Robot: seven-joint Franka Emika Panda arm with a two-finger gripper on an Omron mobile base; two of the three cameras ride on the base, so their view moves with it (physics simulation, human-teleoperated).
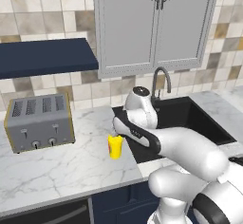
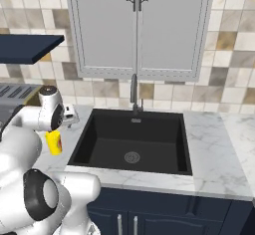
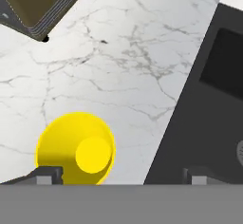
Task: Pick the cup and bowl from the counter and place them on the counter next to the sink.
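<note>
The fingers (image 3: pixel 47 174) stood spread wide with nothing between them, so the gripper (image 3: pixel 122 174) hung open right above the cup (image 3: pixel 76 149), one tip at the cup's rim and the other over toward the sink (image 3: pixel 209 99). The cup sat upright on the counter (image 1: pixel 61 166) just beside the sink's left edge, between the sink and the toaster (image 1: pixel 39 122). Couldn't spot the bowl from these angles.

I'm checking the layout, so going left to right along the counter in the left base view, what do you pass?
Toaster → cup → sink.
</note>
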